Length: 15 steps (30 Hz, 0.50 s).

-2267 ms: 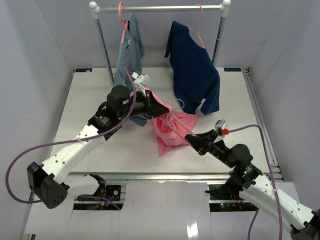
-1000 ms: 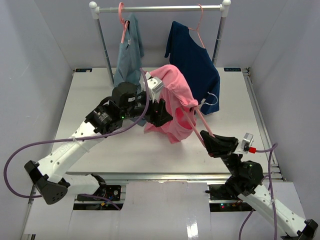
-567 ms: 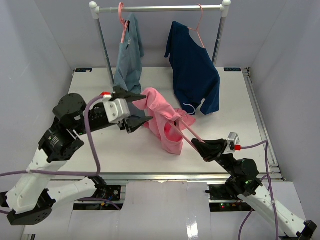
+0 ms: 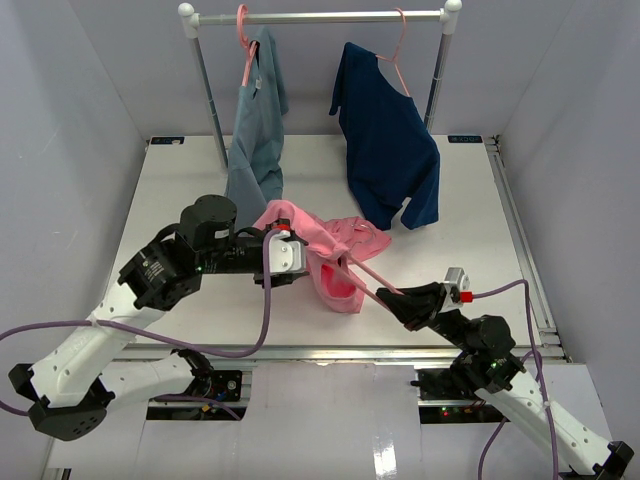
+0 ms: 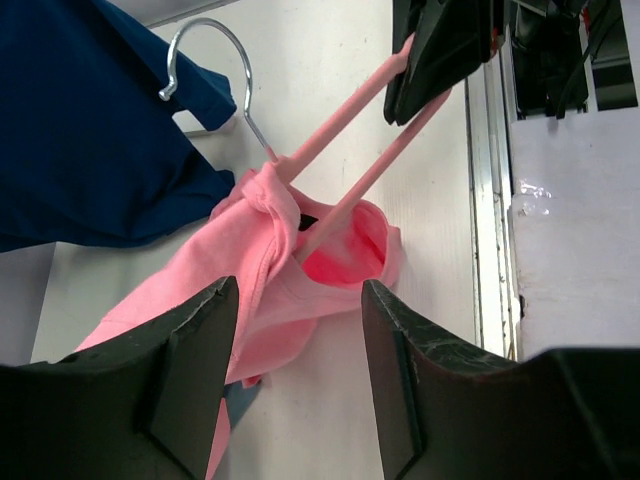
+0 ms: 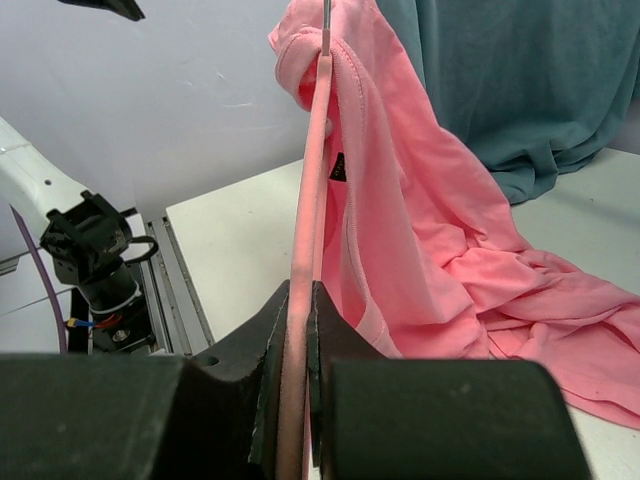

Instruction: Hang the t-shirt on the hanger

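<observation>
A white table (image 4: 180, 190) is enclosed on three sides by pale grey walls (image 4: 70, 120). At its far edge a clothes rail (image 4: 320, 16) is set up, a metal bar carried between two uprights capped with white knobs. Two garments are hung from it. A grey-blue shirt (image 4: 255, 130) is hung near the left upright on a pink hanger (image 4: 243, 35), and its lower folds are laid on the tabletop. A navy-blue shirt (image 4: 385, 140) is hung towards the right on a second pink hanger (image 4: 400, 50), tilted, low over the table. A metal frame strip (image 4: 520, 230) is fixed along the table's right edge.
</observation>
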Motion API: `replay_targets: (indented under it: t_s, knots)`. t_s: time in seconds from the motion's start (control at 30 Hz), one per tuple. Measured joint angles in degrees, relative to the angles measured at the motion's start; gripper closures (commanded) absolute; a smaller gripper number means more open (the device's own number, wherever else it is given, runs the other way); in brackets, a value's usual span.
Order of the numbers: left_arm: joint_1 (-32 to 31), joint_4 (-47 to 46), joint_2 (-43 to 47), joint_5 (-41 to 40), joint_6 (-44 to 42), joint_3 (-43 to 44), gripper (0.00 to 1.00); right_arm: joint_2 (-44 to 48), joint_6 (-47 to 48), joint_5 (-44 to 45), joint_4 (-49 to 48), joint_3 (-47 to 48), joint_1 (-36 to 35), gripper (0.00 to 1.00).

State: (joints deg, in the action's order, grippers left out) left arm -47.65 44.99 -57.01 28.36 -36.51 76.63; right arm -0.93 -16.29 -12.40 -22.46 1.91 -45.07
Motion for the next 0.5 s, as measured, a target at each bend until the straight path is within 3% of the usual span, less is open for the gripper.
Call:
replay_targets:
  t_s: [0.23,0.5]
  knots:
    - [-0.4,-0.8,5.4,-2.1,-0.7,-5.0,0.40,0.1,0.0,0.0,2.5,0.0,0.0,0.92]
    - [-2.4,-8.7,6.9,-8.8,-6.2,-16.2,0.41,0.1,-1.2,0.0,4.8,1.2,0.0,0.92]
